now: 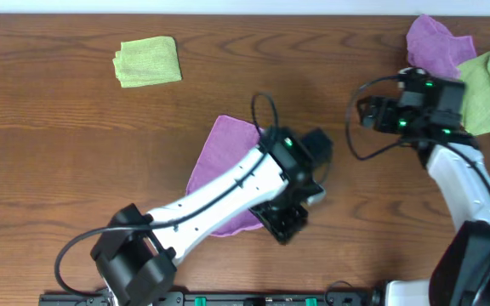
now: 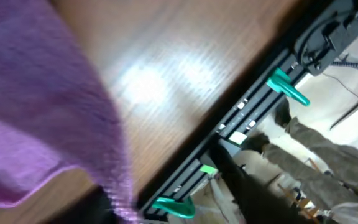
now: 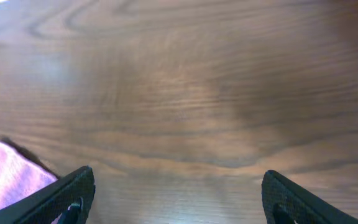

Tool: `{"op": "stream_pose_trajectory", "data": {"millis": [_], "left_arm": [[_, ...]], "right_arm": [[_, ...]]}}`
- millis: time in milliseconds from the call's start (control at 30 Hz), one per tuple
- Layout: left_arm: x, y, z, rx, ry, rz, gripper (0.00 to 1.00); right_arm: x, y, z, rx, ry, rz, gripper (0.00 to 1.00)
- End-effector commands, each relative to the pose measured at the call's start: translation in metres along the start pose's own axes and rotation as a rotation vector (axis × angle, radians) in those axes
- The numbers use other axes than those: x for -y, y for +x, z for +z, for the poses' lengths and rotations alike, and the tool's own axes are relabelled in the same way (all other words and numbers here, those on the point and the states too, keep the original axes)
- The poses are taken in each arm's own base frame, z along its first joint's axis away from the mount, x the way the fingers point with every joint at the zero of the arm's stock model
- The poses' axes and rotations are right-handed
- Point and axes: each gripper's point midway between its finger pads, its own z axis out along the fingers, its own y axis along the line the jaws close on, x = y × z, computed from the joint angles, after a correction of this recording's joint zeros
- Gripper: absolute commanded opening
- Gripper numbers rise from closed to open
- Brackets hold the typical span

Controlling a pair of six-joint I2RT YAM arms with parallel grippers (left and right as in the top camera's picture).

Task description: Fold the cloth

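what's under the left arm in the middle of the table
A purple cloth lies on the wooden table beneath the left arm. The arm covers its lower right part.

Robotics lab, wooden table (image 1: 58,153), black rail (image 2: 253,107) with teal clamps (image 2: 288,89), cables (image 2: 355,62)

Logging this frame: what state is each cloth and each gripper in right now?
centre purple cloth: lying mostly flat, partly covered by the left arm.
folded green cloth: folded square, lying alone.
corner purple cloth: crumpled, unfolded.
corner green cloth: crumpled, unfolded.
left gripper: at the centre purple cloth's edge; open.
right gripper: open, holding nothing.
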Motion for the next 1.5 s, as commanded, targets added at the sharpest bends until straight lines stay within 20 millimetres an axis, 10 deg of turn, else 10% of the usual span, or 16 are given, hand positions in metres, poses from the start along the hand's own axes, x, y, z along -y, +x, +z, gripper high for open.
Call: {"op": "stream_pose_trajectory", "data": {"millis": [0, 433, 1000, 1167, 1467], "left_arm": [[0.015, 0.011, 0.008, -0.022, 0.009, 0.014, 0.73], [0.094, -0.036, 0.02, 0.172, 0.204, 0.148, 0.8], [0.02, -0.033, 0.029, 0.172, -0.21, -0.029, 0.96], [-0.037, -0.006, 0.014, 0.108, -0.512, -0.146, 0.95], [-0.091, 0.014, 0.051, 0.03, -0.402, -0.327, 0.95]], "right_arm": [[-0.018, -0.016, -0.013, 0.04, -0.124, 0.01, 0.86], [-0.031, -0.013, -0.01, 0.028, -0.151, -0.01, 0.87], [-0.047, 0.01, -0.013, -0.056, -0.247, -0.061, 0.85], [-0.046, 0.014, -0.013, -0.074, -0.242, -0.061, 0.85], [-0.044, 0.014, -0.012, -0.072, -0.228, -0.062, 0.85]]}}
